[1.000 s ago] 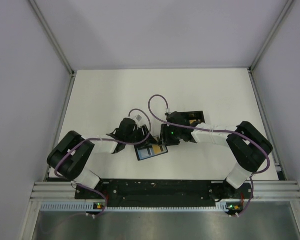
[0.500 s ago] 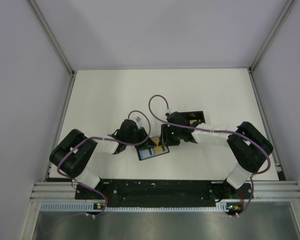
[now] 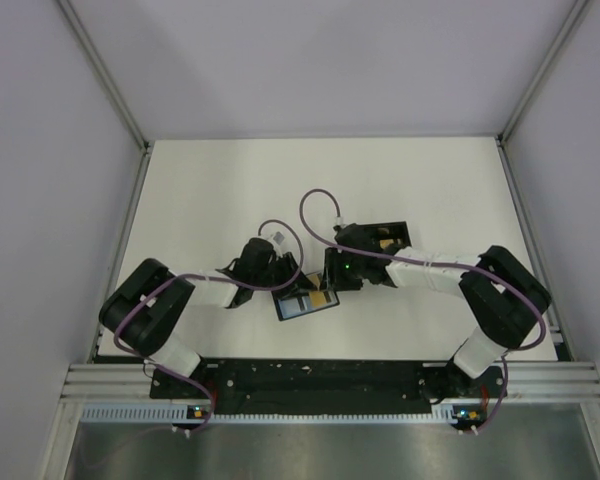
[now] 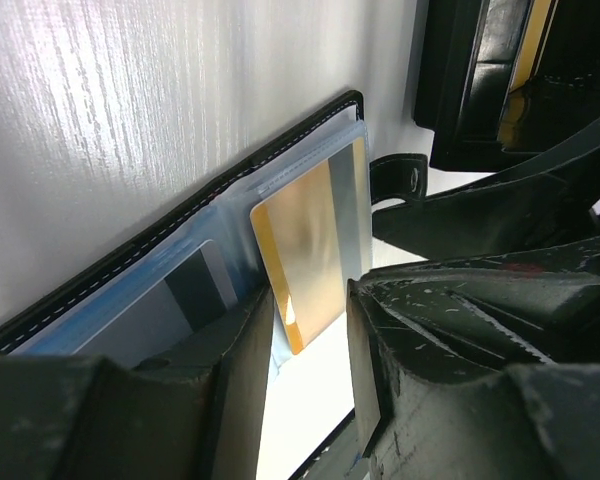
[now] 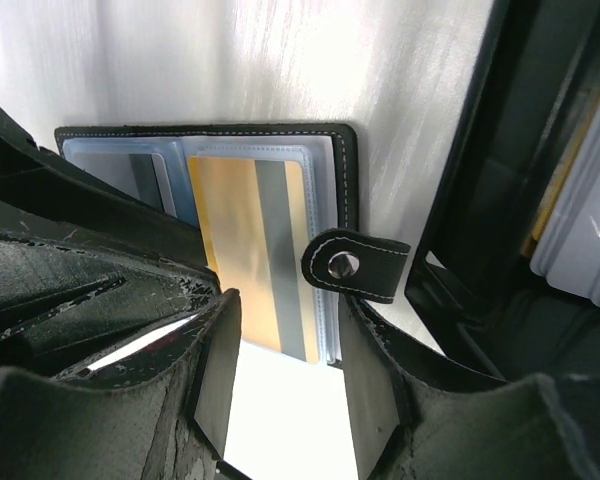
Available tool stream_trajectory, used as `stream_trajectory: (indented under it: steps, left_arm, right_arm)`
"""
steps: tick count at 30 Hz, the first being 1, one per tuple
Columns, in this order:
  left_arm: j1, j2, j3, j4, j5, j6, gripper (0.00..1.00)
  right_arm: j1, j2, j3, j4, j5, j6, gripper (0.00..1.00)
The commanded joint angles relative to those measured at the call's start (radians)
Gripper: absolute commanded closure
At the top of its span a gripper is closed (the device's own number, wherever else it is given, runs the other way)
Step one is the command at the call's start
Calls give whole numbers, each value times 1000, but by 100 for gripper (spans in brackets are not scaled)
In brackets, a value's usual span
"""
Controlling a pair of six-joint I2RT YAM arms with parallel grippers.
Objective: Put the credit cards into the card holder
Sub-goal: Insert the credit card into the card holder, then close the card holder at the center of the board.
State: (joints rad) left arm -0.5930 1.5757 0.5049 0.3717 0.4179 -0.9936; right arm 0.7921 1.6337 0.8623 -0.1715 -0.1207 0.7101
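Observation:
The card holder lies open on the table between both grippers; its black stitched rim and clear sleeves show in the left wrist view and the right wrist view. A gold card with a silver stripe sits in a sleeve, its lower end sticking out. A blue-grey card with a dark stripe lies in the neighbouring sleeve. My left gripper is open over the gold card's lower corner. My right gripper is open over the card's lower edge, beside the snap strap.
A larger open black box with gold and white cards inside stands just behind the right gripper. The two grippers nearly touch. Grey walls enclose the white table.
My left gripper has narrowed its opening slightly over the holder. The right arm's elbow has drifted slightly right. The holder and cards stay put.

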Motion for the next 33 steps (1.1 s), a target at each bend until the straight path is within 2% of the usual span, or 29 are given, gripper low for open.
stream_trajectory:
  steps: [1,11,20,29,33]
  left_arm:
    - [-13,-12,9,-86,-57,49,59]
    - [-13,-66,12,-148,-71,84,53]
    - [-13,-88,27,-169,-62,84,52]
    - [-16,-43,29,-57,-1,59,54]
    - [-16,-36,41,-62,-4,62,54]
  right_arm:
    - [9,-90,-8,-19,82,-4,56]
    - [10,-60,-14,-29,66,6,55]
    - [10,-21,-17,4,0,17,55]
    - [9,41,-9,30,-85,32,55]
    - [10,45,-12,27,-82,32,55]
